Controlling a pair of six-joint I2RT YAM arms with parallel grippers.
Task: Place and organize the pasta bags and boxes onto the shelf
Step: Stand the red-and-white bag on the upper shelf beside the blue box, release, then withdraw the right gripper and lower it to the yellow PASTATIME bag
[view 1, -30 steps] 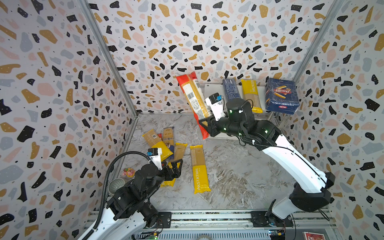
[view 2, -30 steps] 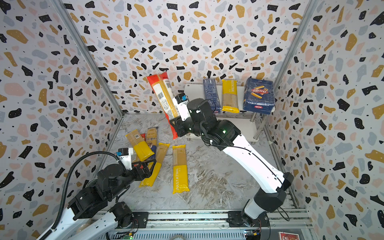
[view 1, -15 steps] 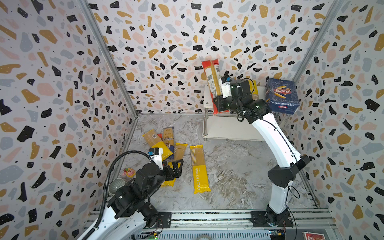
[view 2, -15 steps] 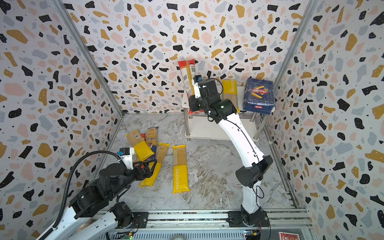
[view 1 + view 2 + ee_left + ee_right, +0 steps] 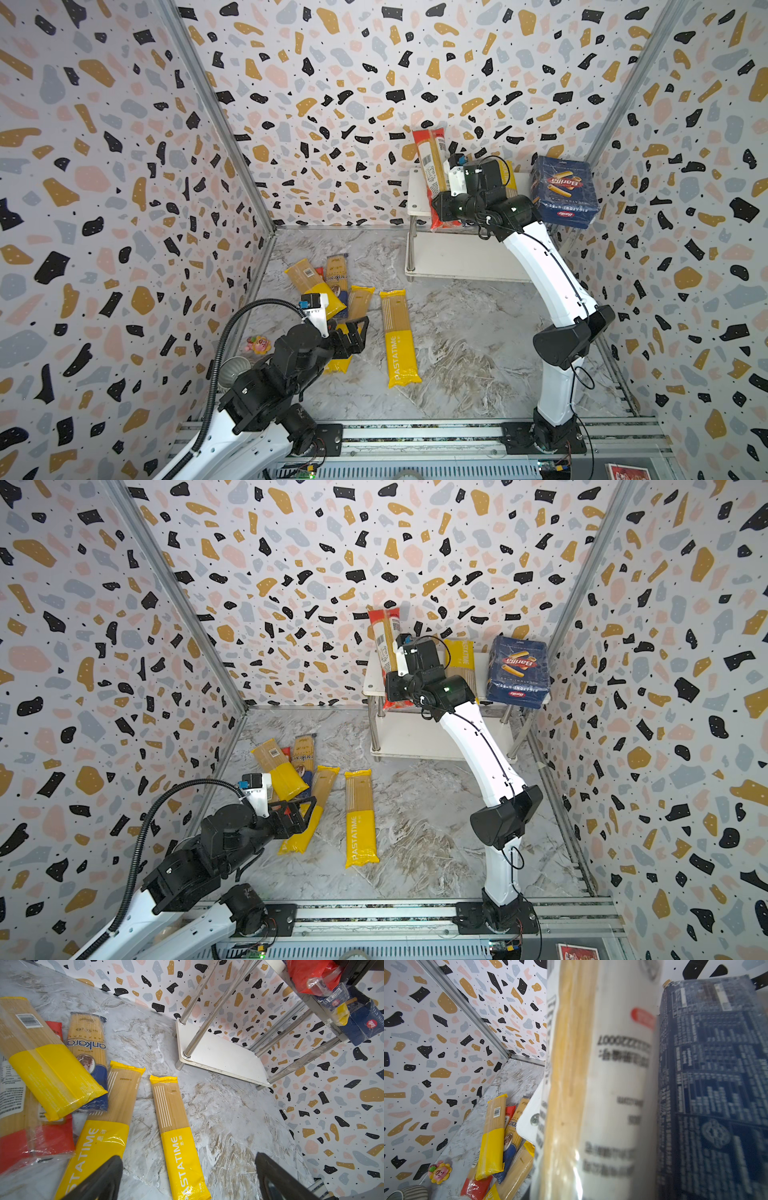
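In both top views the right gripper (image 5: 446, 203) is clamped on a red-ended spaghetti bag (image 5: 432, 166) at the upper centre of the frame, over the left part of the shelf (image 5: 415, 195) top board. The bag's long axis runs up and down the frame, parallel to the yellow PASTATIME bag (image 5: 509, 183) lying further right on that board. The Barilla rigatoni box (image 5: 563, 191) sits at the board's right end. The free strip of board lies to the left of the held bag, so the right arm is the one placed for the set-down — the bag's lower red end hangs past the front edge. The left gripper (image 5: 353, 336) hovers at lower left with jaws apart, over the loose bags on the floor. In the left wrist view its fingers (image 5: 104, 1180) stand wide at the bottom edge, and a floor PASTATIME bag (image 5: 174, 1118) runs lengthwise up between them, toward the shelf at upper right. In the right wrist view the held bag fills the centre, running top to bottom, just beside the long narrow blue box (image 5: 712, 1084) on the right — I cannot tell whether they touch, or whether the bag rests on the board.
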